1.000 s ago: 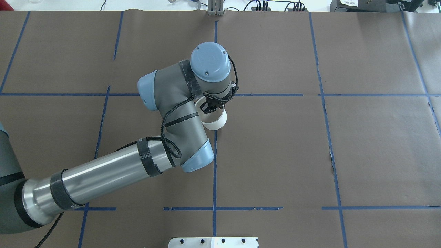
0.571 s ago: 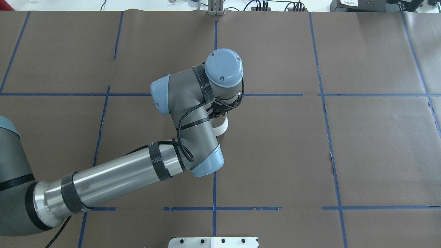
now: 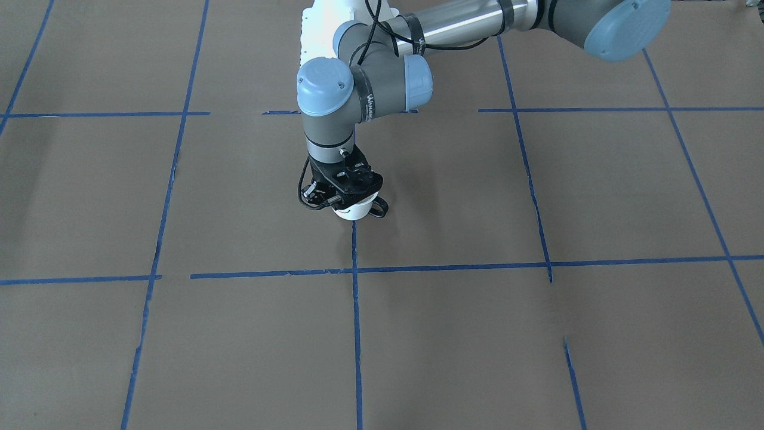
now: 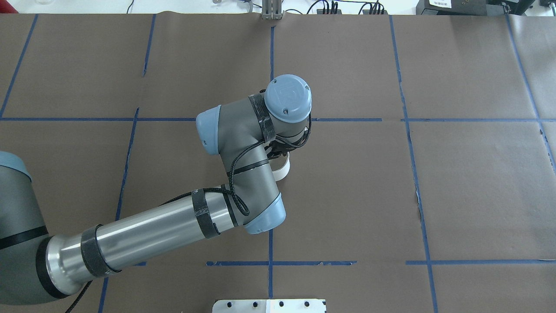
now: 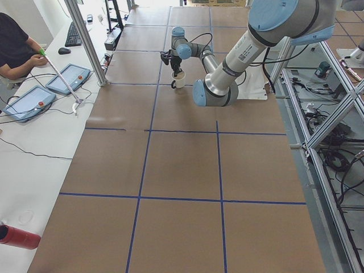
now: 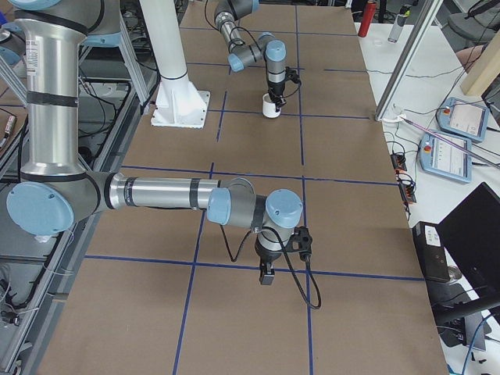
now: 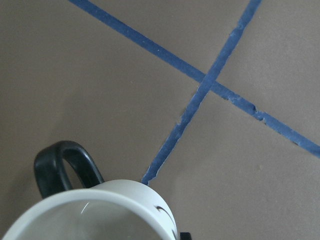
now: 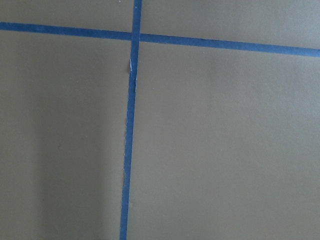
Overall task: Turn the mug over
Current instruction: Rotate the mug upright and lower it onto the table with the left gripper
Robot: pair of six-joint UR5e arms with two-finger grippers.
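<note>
Since the left arm (image 4: 243,148) moved a little | mug (image 3: 353,211) still upright

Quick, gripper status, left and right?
Left gripper: closed on the rim of the mug.
Right gripper: open and empty.

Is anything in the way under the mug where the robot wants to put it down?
No, nothing visible. The left gripper holds the mug by its rim, opening up, and only bare brown table with blue tape lines lies below and around it.
</note>
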